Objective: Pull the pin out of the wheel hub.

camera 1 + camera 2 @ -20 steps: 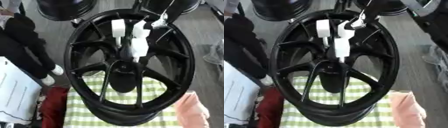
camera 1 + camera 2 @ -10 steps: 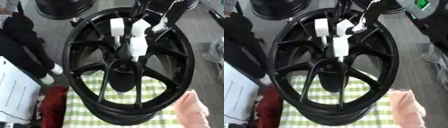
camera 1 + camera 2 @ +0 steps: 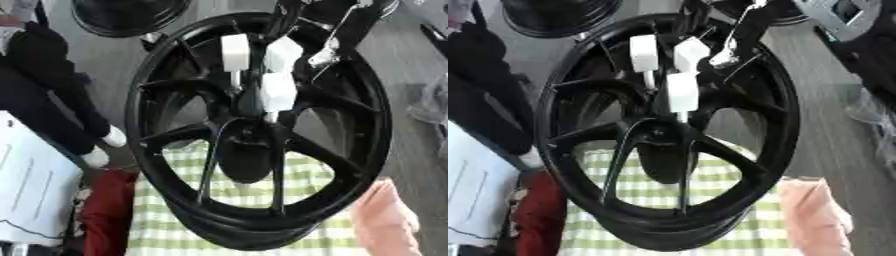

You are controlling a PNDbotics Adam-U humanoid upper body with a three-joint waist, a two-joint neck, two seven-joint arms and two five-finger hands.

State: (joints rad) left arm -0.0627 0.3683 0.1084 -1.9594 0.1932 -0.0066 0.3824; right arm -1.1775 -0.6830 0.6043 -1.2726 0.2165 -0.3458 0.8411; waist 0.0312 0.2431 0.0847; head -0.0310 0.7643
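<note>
— Pin (image 3: 278, 91): where is it?
— White-capped, at the centre of the wheel hub (image 3: 166, 150), which stands on the checked cloth (image 3: 324, 177). My right hand (image 3: 306, 25) is at the far rim; whether it's spread or pinching, I cannot tell.
— Risk?
— Pulling askew could tip the hub

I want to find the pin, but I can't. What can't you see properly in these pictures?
- The pin: neither eye view shows it clearly; white blocks sit over the wheel hub.
- The right hand: only dark and silver parts show near the top edge; its fingers are blurred against the black wheel.
- The left hand: in neither view.
- The checked cloth: mostly covered by the wheel and cut off by the bottom edge.
</note>
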